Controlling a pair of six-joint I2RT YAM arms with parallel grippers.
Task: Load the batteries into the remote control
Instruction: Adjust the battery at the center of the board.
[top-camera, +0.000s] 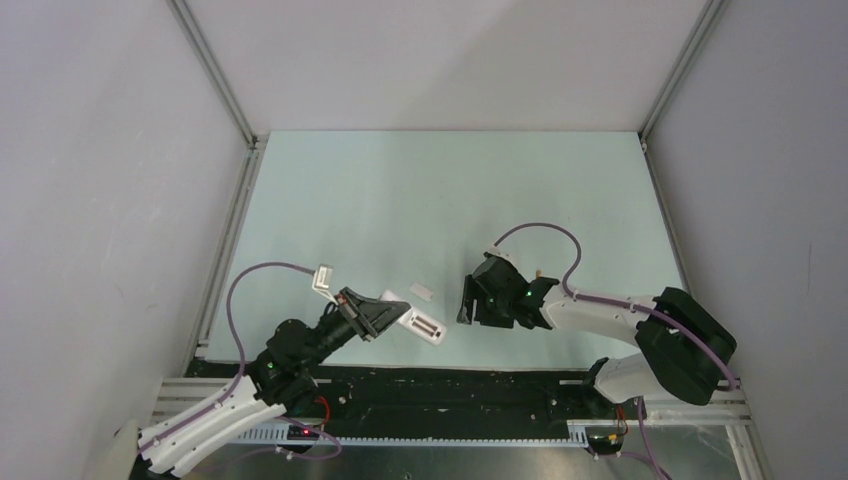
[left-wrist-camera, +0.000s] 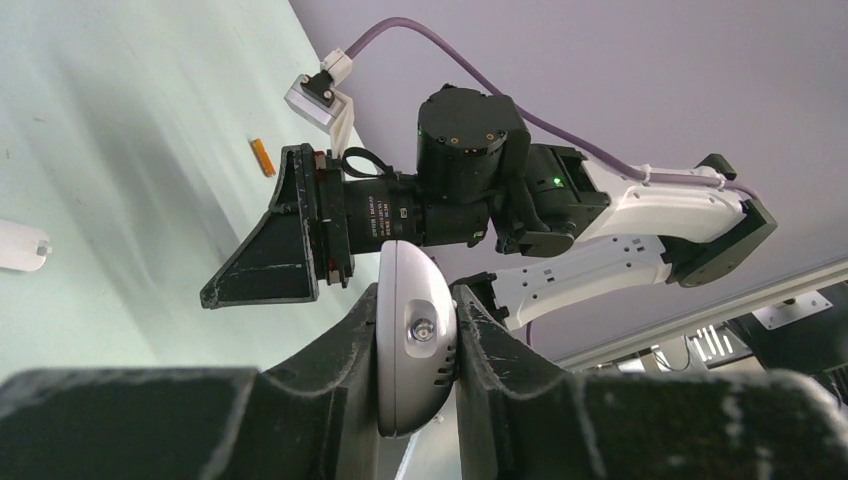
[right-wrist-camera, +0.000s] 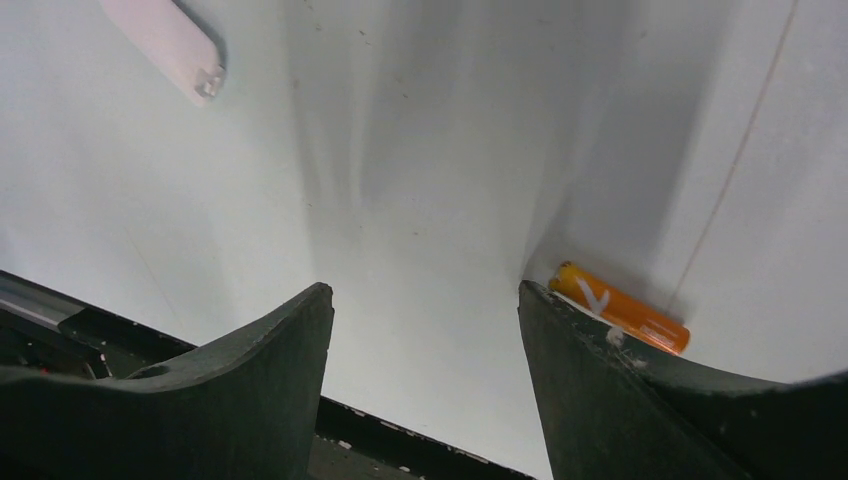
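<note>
Left end effector (left-wrist-camera: 415, 305) is gripping the remote control (top-camera: 424, 326); right end effector (right-wrist-camera: 425, 300) is hanging open beside a battery (right-wrist-camera: 620, 308).
The left one is clamping the white remote control by one end, close to the near edge of the table (top-camera: 400, 200), left of middle, battery recess facing up. The right one's jaws are standing wide apart with nothing between them, pointing down at the table, and the orange battery is lying flat just beside one fingertip. A small white cover (top-camera: 421, 291) is lying on the table between the two arms, slightly farther from the near edge.
</note>
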